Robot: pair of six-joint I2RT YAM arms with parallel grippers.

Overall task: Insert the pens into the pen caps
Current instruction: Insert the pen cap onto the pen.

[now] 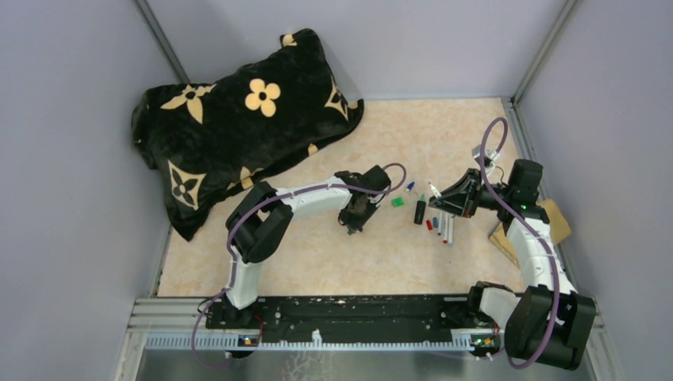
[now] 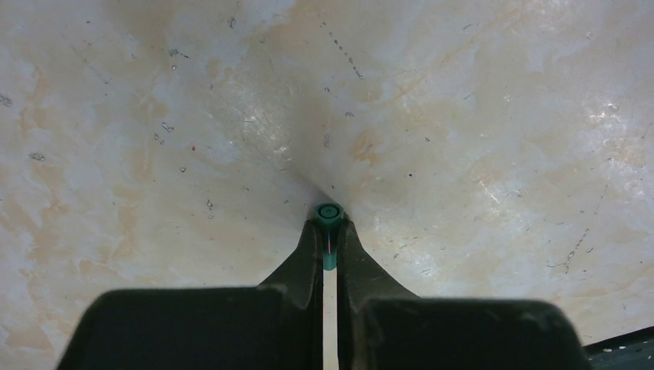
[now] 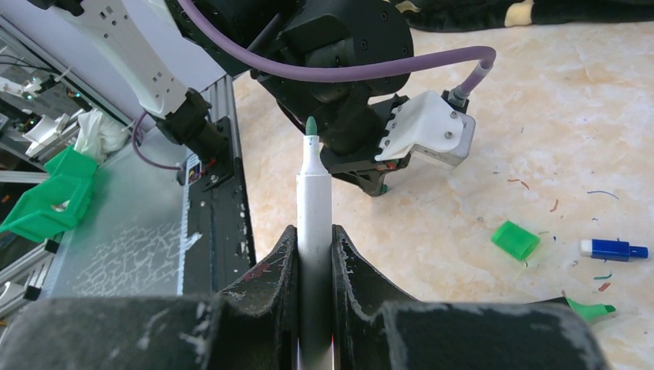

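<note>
My left gripper [image 2: 329, 225] is shut on a dark teal pen cap [image 2: 330, 214] and holds it low over the table, open end away from the camera; it also shows in the top view [image 1: 354, 217]. My right gripper [image 3: 314, 231] is shut on a white pen [image 3: 314, 202] whose green tip [image 3: 311, 126] points toward the left gripper [image 3: 376, 179]. In the top view the right gripper [image 1: 446, 198] is right of the left one. A bright green cap [image 1: 397, 202] [image 3: 516, 239] and a blue cap [image 1: 410, 187] [image 3: 613, 249] lie between them. A thick black pen [image 1: 419, 212] and several thin pens [image 1: 443, 228] lie below the right gripper.
A black cushion with tan flowers [image 1: 238, 127] lies at the back left. A tan cardboard box [image 1: 557, 224] sits by the right wall behind the right arm. Grey walls close in the table on three sides. Another green piece [image 3: 590, 310] lies at the lower right of the right wrist view.
</note>
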